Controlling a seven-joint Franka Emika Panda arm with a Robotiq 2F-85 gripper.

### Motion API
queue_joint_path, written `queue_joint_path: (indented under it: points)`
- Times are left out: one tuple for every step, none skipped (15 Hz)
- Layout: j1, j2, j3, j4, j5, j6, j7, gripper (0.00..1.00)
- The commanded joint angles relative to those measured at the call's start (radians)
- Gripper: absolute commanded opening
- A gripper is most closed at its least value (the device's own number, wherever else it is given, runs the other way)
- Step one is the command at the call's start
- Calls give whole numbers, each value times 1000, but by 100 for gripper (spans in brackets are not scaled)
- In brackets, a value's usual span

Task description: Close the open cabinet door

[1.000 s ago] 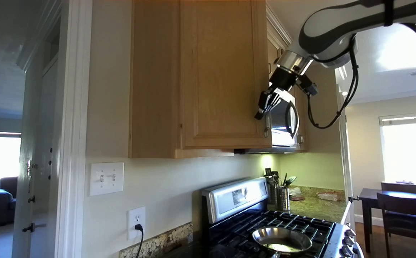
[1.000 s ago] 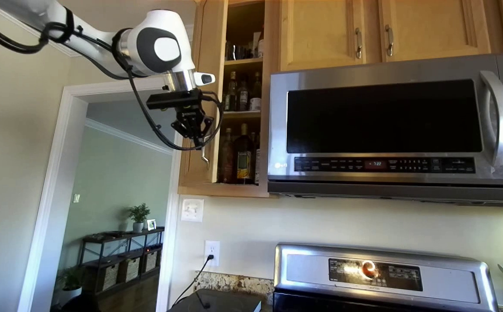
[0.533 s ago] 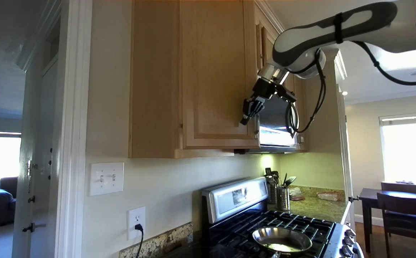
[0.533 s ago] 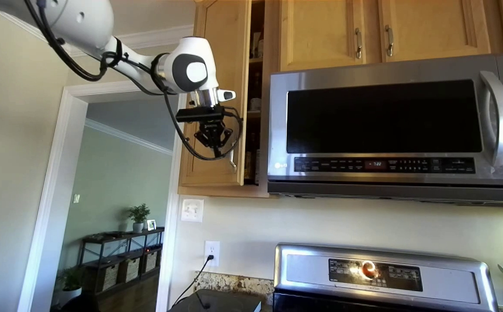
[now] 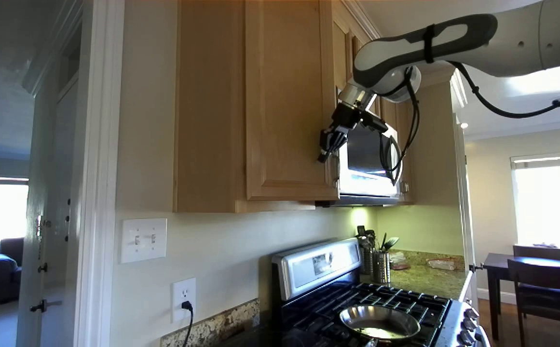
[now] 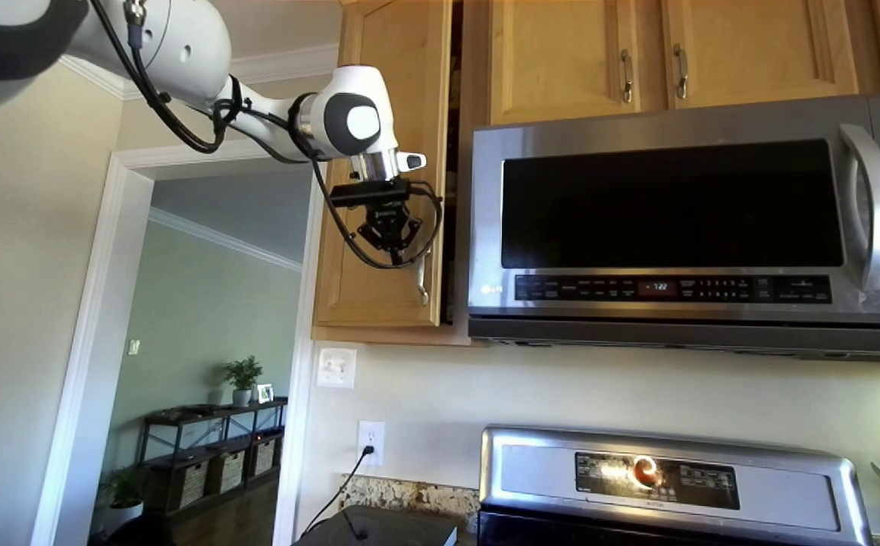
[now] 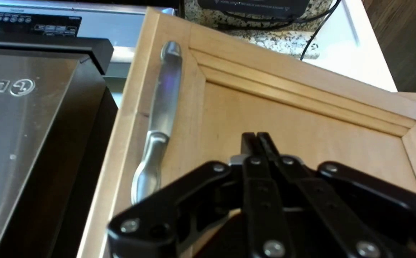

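The tan cabinet door [image 5: 284,106] stands slightly ajar beside the microwave. In an exterior view the door [image 6: 367,280] leaves a narrow dark gap [image 6: 449,250] along its right edge. Its silver handle [image 7: 163,100] is on the left in the wrist view and also shows in an exterior view [image 6: 422,284]. My gripper [image 7: 256,136] is shut and empty, its fingertips together. It is at the door's front face, beside the handle and toward the recessed panel. In both exterior views the fingertips [image 5: 321,158] [image 6: 397,259] appear at or very near the door; contact is hard to tell.
The stainless microwave [image 6: 667,205] sits just beyond the door's handle edge. Shorter cabinet doors [image 6: 561,57] are above it. Below is the stove [image 6: 659,485] with a steel pan [image 5: 380,324]. A white door frame [image 6: 182,155] stands to the side.
The door has swung much further toward its frame, and the gap has narrowed, hiding the bottles inside. The arm moved along with it, toward the cabinet and microwave. The gripper rose slightly at the end.
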State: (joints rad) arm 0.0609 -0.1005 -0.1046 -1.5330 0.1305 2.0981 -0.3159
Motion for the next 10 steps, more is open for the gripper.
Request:
queue_joint_path:
  points:
    - [-10,-98,-10,-91,8,-83,-44,33]
    - [-12,-121,-13,-115,9,-104,-55,40]
    - [-12,-160,-16,-173,9,-118,-64,46]
    - [-31,-185,-2,-207,15,-132,-77,51]
    - [-34,-230,0,-278,-2,-115,-69,58]
    - [-37,-259,-3,-323,-3,-115,-71,64]
    - [-41,-292,-2,-373,-12,-122,-57,72]
    - [-42,-325,-6,-427,-8,-132,-56,77]
    - [-44,-355,-5,-474,-7,-154,-40,84]
    - [-44,-380,-9,-516,-4,-171,-41,90]
